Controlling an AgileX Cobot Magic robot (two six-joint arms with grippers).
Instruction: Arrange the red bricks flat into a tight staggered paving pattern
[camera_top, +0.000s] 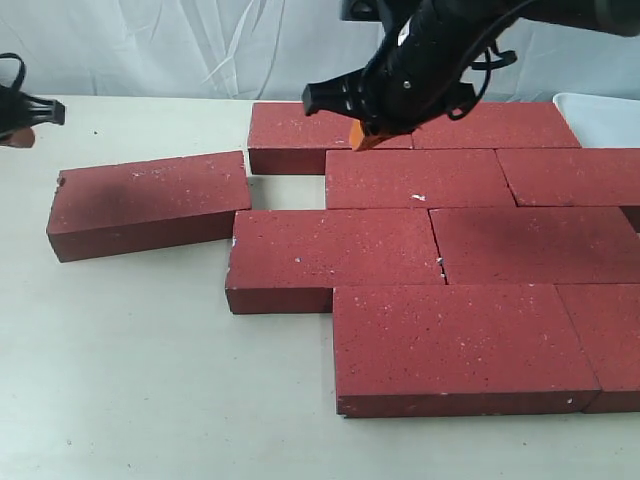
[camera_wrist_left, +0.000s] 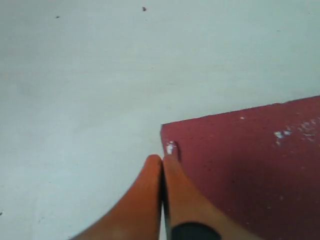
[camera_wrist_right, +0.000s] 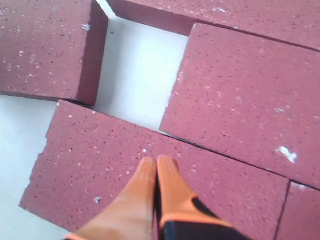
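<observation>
Task thing: dark-red rectangular paving bricks (camera_top: 420, 178) lie flat on the pale table (camera_top: 130, 380). Most sit in four staggered rows on the right, with joints touching or nearly so.
Odd one out: one loose dark-red brick (camera_top: 150, 205) lies left of the rows, skewed. Its right end is touching or just beside the third row's end brick.
Open slot: a pocket of bare table (camera_top: 285, 192) at the left end of the second row, between the first and third rows.
Risk 1: if you shove the loose brick in while it is skewed, I judge a corner catches a row end and wedges. Cause: a tight pocket and a push off the brick's centre line.
Risk 2: a hard push likely carries through and opens the laid joints, since only friction holds them.
Risk 3: your closed tips may skid over the gritty face or the chipped corner instead of driving the brick.
Right gripper (camera_top: 365, 135): the arm reaches in from the far right, angled down over the first row. Fingers (camera_wrist_right: 142, 180) are pressed together, holding nothing. Contact with the brick below: cannot tell.
Left gripper (camera_top: 25, 118): at the far left edge, apart from the loose brick in the exterior view. Fingers (camera_wrist_left: 145, 185) are pressed together and empty, pointing at that brick's chipped corner.
</observation>
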